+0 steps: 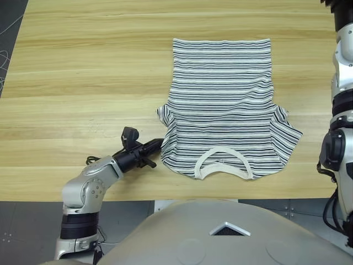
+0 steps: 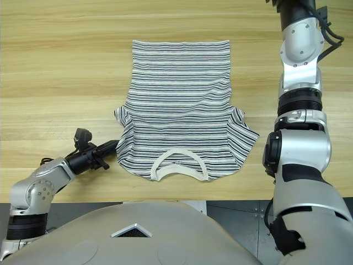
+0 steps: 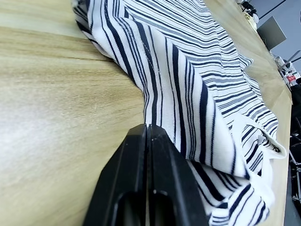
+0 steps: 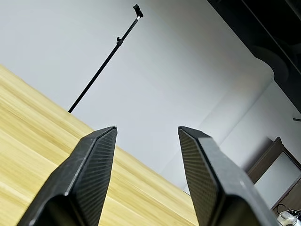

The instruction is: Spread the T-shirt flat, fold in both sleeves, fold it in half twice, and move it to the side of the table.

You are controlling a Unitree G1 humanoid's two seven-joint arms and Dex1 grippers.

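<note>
striped t-shirt (image 1: 223,99), likely soft and limp, best pinched at the hem; left end effector (image 1: 159,143) closed beside its sleeve (image 1: 164,115); right end effector (image 4: 146,128) open, well away

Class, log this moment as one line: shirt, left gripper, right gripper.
T-shirt: spread on table, collar toward robot | left gripper: shut, tip at shirt's left edge | right gripper: open, off the table

Grey floor (image 1: 8,22) with thin cables (image 1: 3,61) lies well to the left of the left tool (image 1: 159,143), past the edge of the worktop (image 1: 83,66). Far beyond the right tool (image 4: 146,129), a thin black stand (image 4: 104,63) slants up against a white wall (image 4: 188,61).
</note>
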